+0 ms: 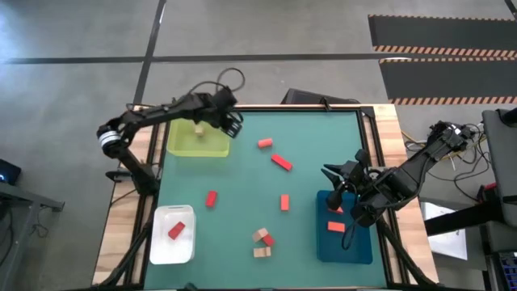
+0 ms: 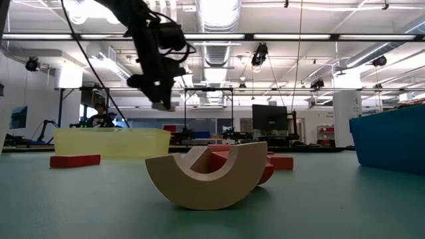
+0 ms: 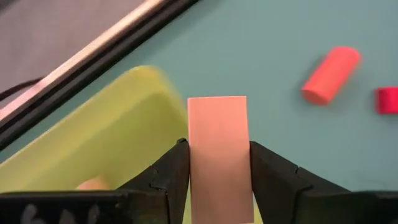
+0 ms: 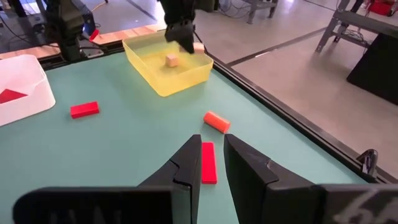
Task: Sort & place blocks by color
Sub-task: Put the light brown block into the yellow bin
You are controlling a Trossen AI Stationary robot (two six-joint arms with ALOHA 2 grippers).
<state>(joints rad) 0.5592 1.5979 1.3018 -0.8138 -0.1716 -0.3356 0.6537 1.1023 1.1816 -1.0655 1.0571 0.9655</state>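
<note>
Nearest the low camera lay a tan wooden arch block [image 2: 202,174], rocked on its curve at the centre of the frame, with a deep red piece [image 2: 219,159] touching it from behind.

We held the pale tan rectangular wooden bar [image 3: 218,158] between the left gripper [image 3: 219,171] fingers — clamped on its two long sides, its free end jutting beyond the fingertips. We judged the grip suited a drop into the yellow-green plastic tray [image 1: 196,145], upper left of the overhead frame, where a small tan cube [image 4: 172,60] already sat; tan seemed to belong there.

The left arm reached in from the left edge, its wrist hanging over the tray's right rim, clear of the mat.

The right gripper [image 1: 339,176] waited at centre right, over the upper edge of the blue tray [image 1: 360,246], fingers narrowly parted and empty. Red blocks lay scattered across the green mat [image 1: 242,212] — one red piece [image 1: 176,230] rested in the white tray [image 1: 159,245], lower left.
</note>
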